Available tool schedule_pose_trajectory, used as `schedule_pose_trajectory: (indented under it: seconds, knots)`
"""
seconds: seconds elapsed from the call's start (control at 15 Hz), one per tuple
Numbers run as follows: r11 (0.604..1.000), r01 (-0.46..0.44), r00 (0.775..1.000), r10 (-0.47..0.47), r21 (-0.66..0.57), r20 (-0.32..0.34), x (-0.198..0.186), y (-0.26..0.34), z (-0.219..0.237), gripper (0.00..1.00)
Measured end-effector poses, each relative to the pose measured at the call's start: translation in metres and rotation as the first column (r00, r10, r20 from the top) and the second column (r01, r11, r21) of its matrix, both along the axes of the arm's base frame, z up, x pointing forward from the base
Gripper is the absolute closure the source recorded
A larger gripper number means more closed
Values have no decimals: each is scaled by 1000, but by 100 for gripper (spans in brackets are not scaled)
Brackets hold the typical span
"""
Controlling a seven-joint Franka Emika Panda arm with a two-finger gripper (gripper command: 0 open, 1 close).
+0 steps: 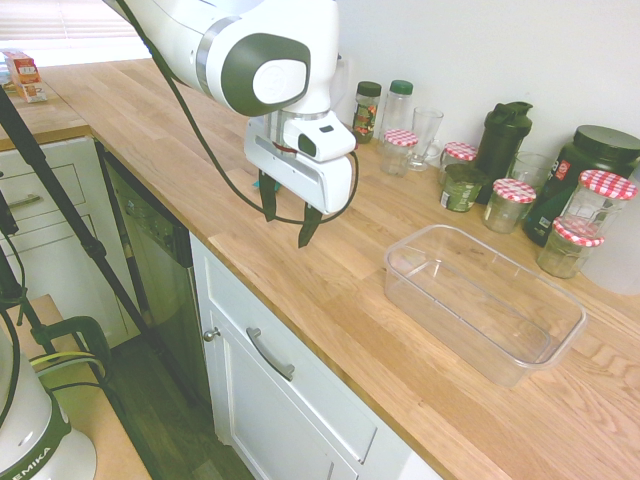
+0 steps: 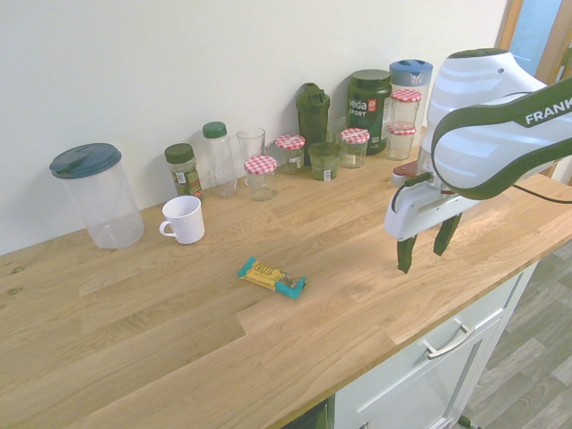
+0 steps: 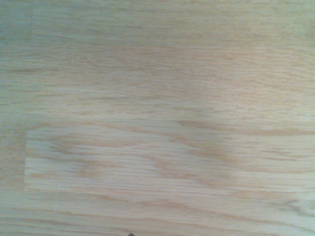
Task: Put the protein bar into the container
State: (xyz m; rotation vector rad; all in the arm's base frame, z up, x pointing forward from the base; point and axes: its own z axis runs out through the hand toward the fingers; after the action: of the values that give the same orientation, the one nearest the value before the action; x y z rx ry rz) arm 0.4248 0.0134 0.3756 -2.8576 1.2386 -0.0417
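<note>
The protein bar, teal at both ends with a yellow-orange middle, lies flat on the wooden counter about midway between the wall and its front edge. In the second exterior view my gripper hovers above the counter well to the right of the bar, open and empty. The first exterior view shows the gripper with its dark fingers spread, pointing down. The container, a large clear lidless tub, stands empty on the counter to the right of it. In the second exterior view the container does not show. The wrist view holds only bare wood grain.
A white mug and a clear jug with a blue lid stand behind the bar. Along the wall are red-checked-lid jars, spice bottles, a glass, a dark shaker and a dark tub.
</note>
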Motion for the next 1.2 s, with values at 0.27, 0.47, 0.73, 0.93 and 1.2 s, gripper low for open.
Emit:
schedule_pose_trajectory:
  seconds: [0.27,0.47,0.73,0.93,1.2]
  knots:
    - [1000,-9,1000,9,-13,7,1,16,2,0]
    - [995,-75,996,77,-60,42,3,73,16,0]
    - [979,-155,984,165,-135,66,9,147,30,0]
    - [968,-195,978,205,-157,46,36,189,24,0]
    - [953,-239,968,250,-184,37,78,229,14,0]
